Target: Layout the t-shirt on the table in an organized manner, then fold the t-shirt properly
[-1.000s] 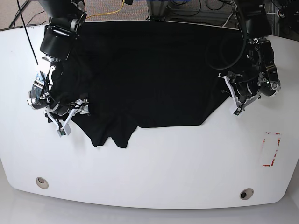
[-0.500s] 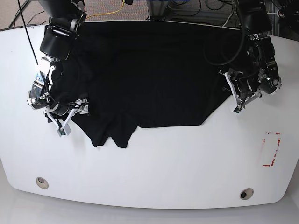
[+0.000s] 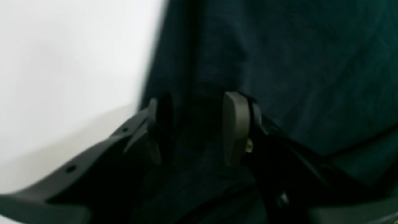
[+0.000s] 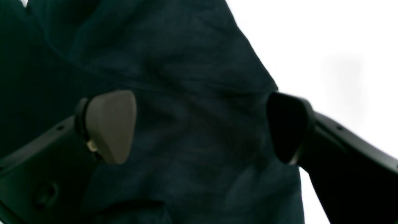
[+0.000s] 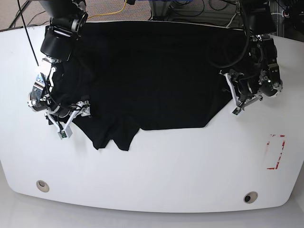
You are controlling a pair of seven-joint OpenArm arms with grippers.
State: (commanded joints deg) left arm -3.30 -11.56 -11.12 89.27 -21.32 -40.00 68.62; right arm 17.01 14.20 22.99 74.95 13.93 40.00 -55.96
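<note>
The black t-shirt (image 5: pixel 152 71) lies spread over the far half of the white table (image 5: pixel 190 161), its near hem uneven with a flap hanging lower at the left. My left gripper (image 5: pixel 232 97) is at the shirt's right side edge. In the left wrist view its fingers (image 3: pixel 236 124) stand close together with a fold of the t-shirt (image 3: pixel 295 62) between them. My right gripper (image 5: pixel 75 122) rests over the shirt's left sleeve area. In the right wrist view it (image 4: pixel 199 127) is open wide, straddling the t-shirt fabric (image 4: pixel 186 77) beside the bare table.
Red tape marks (image 5: pixel 275 152) sit near the right edge. Two round grommet holes (image 5: pixel 42 185) (image 5: pixel 250 196) lie near the front edge. Cables and a yellow cord (image 5: pixel 114 12) run beyond the table's far edge.
My left gripper has moved slightly leftward, still at the shirt's right edge. The right gripper and the shirt's outline have stayed the same.
</note>
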